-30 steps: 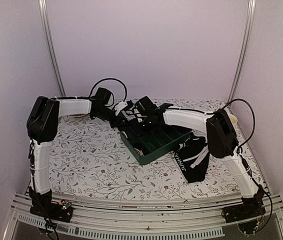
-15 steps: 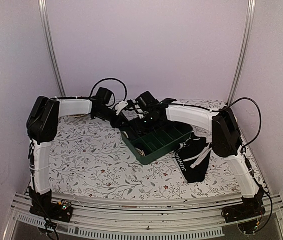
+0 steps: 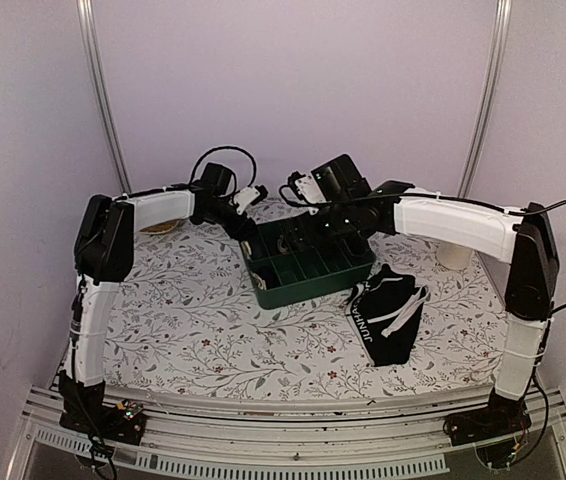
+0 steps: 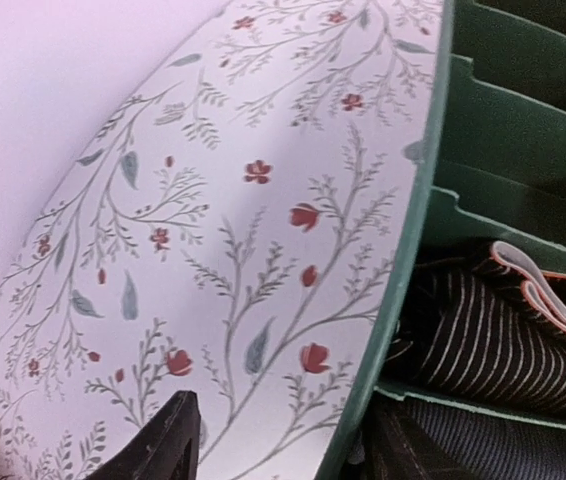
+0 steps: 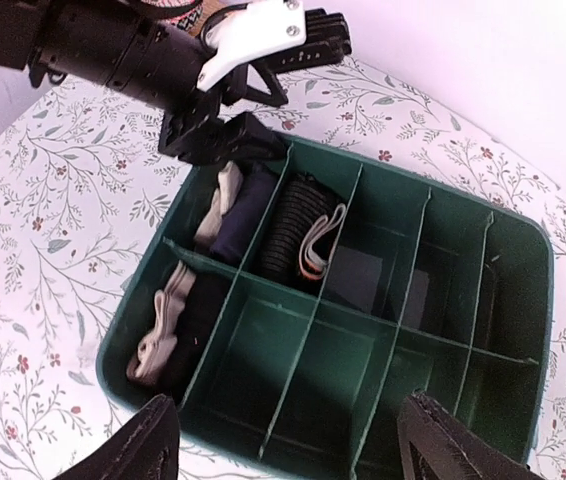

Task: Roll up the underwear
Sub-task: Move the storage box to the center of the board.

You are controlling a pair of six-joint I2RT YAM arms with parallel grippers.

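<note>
Flowered desk carried limp, black, striped underwear, apart from the gaping right gripper; left gripper gaped too.

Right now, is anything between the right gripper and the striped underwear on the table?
Nothing visible blocks it. The right gripper hovers open above the green box; the striped underwear lies uncovered on the table, right of the box.

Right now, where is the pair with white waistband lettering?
The black pair lies unrolled on the table, just right of the green divider box in the top view.
</note>
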